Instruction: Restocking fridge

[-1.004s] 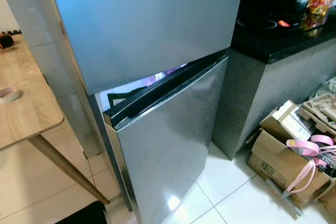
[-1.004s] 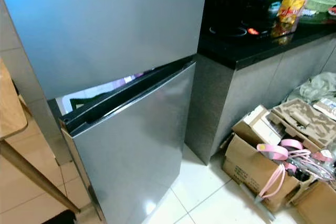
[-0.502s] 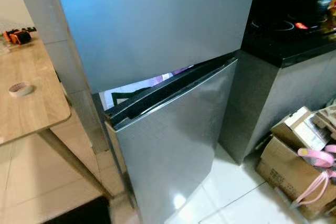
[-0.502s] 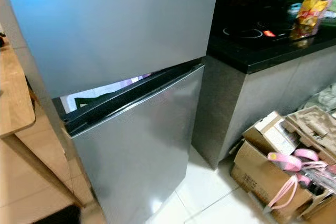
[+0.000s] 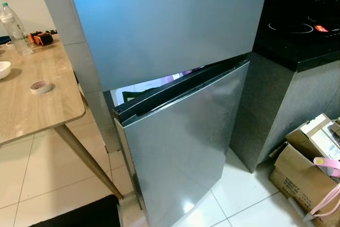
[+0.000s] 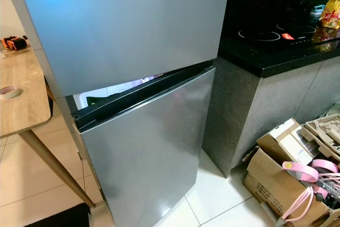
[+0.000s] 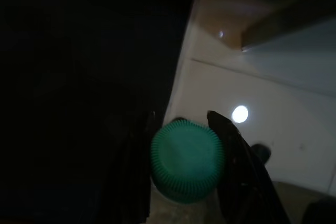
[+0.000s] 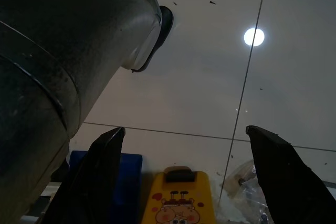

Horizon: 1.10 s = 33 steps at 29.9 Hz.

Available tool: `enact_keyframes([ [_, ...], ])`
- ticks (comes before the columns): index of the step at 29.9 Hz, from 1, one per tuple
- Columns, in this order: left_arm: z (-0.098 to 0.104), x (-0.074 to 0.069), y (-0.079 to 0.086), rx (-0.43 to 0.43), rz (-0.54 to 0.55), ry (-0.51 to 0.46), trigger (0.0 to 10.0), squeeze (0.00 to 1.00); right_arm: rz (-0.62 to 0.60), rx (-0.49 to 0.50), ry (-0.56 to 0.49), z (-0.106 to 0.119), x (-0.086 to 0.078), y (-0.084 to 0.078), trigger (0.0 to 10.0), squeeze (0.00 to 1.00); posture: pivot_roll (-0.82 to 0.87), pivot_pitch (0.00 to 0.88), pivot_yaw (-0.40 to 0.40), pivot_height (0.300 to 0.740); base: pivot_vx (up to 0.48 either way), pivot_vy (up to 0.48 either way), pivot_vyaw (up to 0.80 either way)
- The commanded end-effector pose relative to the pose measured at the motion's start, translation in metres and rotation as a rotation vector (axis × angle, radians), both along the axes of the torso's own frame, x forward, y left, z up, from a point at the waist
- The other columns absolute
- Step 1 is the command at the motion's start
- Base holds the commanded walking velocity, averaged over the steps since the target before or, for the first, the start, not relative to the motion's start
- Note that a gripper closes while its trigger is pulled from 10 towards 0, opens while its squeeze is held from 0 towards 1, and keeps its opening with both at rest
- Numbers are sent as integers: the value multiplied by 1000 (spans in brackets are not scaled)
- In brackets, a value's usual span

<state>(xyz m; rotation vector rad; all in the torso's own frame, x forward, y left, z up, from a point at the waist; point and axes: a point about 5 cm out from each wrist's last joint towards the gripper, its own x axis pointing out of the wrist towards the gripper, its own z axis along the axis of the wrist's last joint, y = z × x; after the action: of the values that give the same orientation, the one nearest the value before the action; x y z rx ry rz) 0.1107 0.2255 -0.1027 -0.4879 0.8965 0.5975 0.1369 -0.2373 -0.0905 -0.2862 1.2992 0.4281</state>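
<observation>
A silver two-door fridge (image 5: 170, 41) stands straight ahead. Its lower door (image 5: 180, 158) hangs ajar at the left side, and a bright strip of the inside (image 5: 154, 84) shows through the gap above it. In the left wrist view, my left gripper (image 7: 181, 153) is shut on a bottle with a green ribbed cap (image 7: 186, 158), held low over the white floor. In the right wrist view, my right gripper (image 8: 184, 171) stands open above the floor tiles, nothing between its fingers.
A wooden table (image 5: 32, 104) with a plastic bottle (image 5: 11, 27), a tape roll (image 5: 40, 85) and a bowl stands left of the fridge. A black counter (image 6: 281, 41) with a hob is on the right. Cardboard boxes (image 6: 281, 174) with pink straps lie below it.
The whole view has swung to the left: more of the table shows, the boxes and counter slid right. The fridge door stays ajar as before.
</observation>
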Motion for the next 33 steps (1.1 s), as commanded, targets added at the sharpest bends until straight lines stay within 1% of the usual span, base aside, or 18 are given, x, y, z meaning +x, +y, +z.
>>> enact_keyframes([
  [1,1,13,-20,-128,110,-142,10000,0,3,7,-6,0,1,2,10000,0,-93,0,9,740,0,0,0],
  [4,3,15,-20,-166,175,-206,10000,0,4,8,-6,0,1,2,10000,0,-93,0,9,740,0,0,0],
  [5,50,80,53,-58,177,-430,10000,0,2,9,-8,0,1,2,10000,0,-95,0,10,740,0,0,0],
  [6,50,80,53,-58,177,-430,10000,0,2,9,-8,0,1,2,10000,0,-95,0,10,740,0,0,0],
  [7,72,99,77,-4,163,-498,10000,0,1,9,-8,0,1,2,10000,0,-95,0,10,740,0,0,0],
  [8,72,99,77,-4,163,-498,10000,0,1,9,-8,0,1,2,10000,0,-95,0,10,740,0,0,0],
  [9,91,113,93,67,113,-532,10000,0,1,9,-8,0,1,2,10000,0,-98,0,11,740,0,0,0],
  [10,91,113,93,67,113,-532,10000,0,1,9,-8,0,1,2,10000,0,-98,0,11,740,0,0,0],
  [12,103,122,101,157,21,-520,10000,0,3,7,-7,0,1,2,10000,0,-98,0,11,740,0,0,0],
  [13,107,127,102,228,-86,-464,10000,0,3,7,-6,0,1,2,10000,0,-98,0,11,740,0,0,0],
  [16,109,129,102,270,-177,-428,10000,0,3,6,-6,0,1,2,10000,0,-101,0,10,740,0,0,0],
  [18,109,131,102,392,-365,-306,10000,0,0,6,-5,0,1,2,10000,0,-101,0,10,740,0,0,0],
  [19,109,130,103,428,-404,-275,10000,0,-1,6,-5,0,1,2,10000,0,-101,0,10,740,0,0,0],
  [22,119,134,110,456,-337,-324,10000,0,-1,6,-5,0,1,2,10000,0,-101,0,10,740,0,0,0],
  [27,143,145,123,507,-152,-489,10000,0,2,6,-7,0,1,2,10000,0,-101,0,10,740,0,0,0],
  [30,154,146,131,475,37,-608,10000,0,5,4,-10,0,1,2,10000,0,-103,0,9,740,0,0,0],
  [32,155,146,134,398,149,-671,10000,0,7,2,-11,0,1,2,10000,0,-103,0,9,740,0,0,0],
  [33,155,146,134,398,149,-671,10000,0,7,2,-11,0,1,2,10000,0,-103,0,9,740,0,0,0],
])
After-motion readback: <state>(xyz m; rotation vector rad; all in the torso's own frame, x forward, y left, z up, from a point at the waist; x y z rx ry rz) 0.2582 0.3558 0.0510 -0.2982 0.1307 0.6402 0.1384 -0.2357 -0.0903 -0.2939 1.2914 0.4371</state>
